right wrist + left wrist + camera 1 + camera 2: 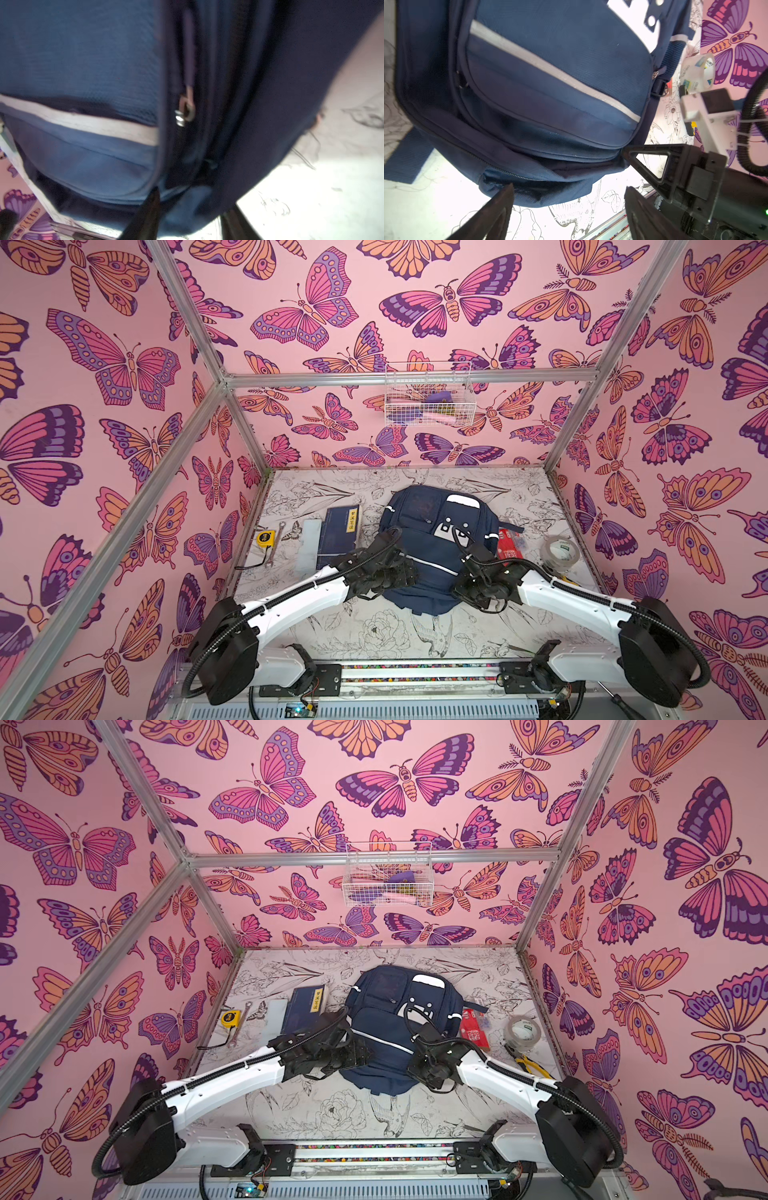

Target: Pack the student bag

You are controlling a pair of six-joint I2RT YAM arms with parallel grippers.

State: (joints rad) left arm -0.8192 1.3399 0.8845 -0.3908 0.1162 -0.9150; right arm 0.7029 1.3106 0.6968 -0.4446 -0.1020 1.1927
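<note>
Bag (432, 539) lies flat on the middle of the counter (374, 639), both tools at its near end.
Your left tool (569, 186) stands wide open at the near edge. Your right tool (195, 197) has near-right corner fabric between its jaws; whether it clamps cannot be told.

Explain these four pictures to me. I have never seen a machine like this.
Two white robot arms, each ending in jaws, work at a table. Two pictures look down from above; two come from cameras on the wrists. A navy backpack lies in the middle, with a book and tape measure on its left, a red packet and tape roll on its right. The left jaws stand open by the bag's near edge, holding nothing. The right jaws straddle its edge; whether they grip is unclear.
</note>
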